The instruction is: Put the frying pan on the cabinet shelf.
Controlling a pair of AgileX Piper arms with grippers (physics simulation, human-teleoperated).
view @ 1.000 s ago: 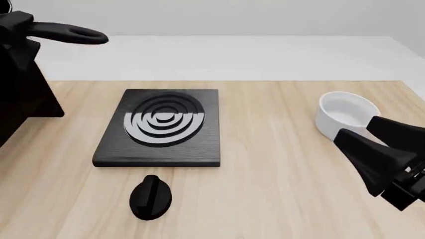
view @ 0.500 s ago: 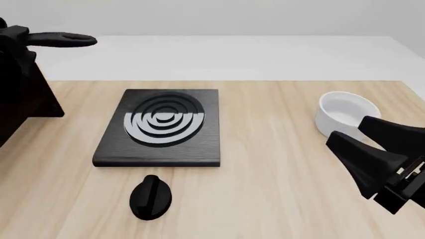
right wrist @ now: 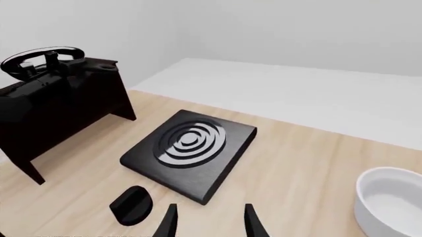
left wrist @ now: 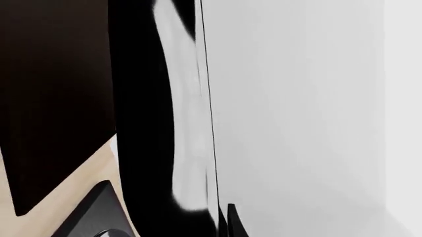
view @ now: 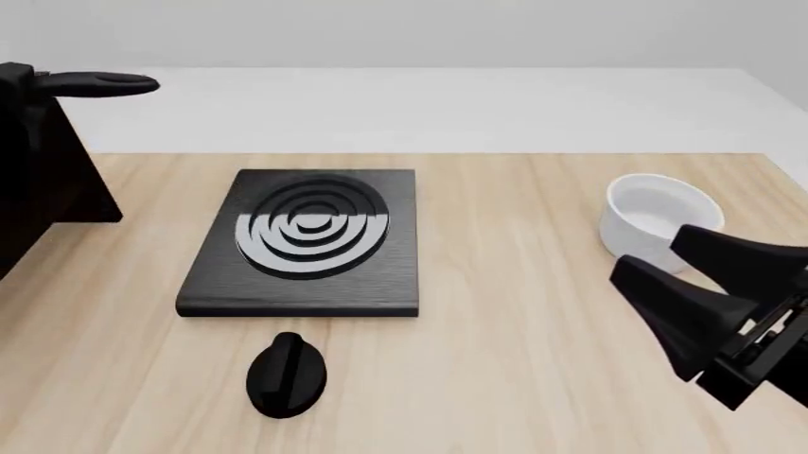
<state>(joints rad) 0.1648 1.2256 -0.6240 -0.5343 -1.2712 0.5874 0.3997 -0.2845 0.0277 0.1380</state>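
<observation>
Pan (right wrist: 41,58) glossy black, round and shallow, held in the air at dark cabinet (right wrist: 59,113) at table's (view: 505,312) left edge, slim handle (view: 101,83) jutting right, left gripper by pan with finger state unclear, right gripper (right wrist: 208,221) low, fingers apart, empty, near white bowl (view: 657,222).

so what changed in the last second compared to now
The frying pan handle sank lower and drew back left toward the cabinet top, levelling out. The right gripper eased left and down a little, jaws open and empty. The stove plate, knob and white bowl stayed put.
</observation>
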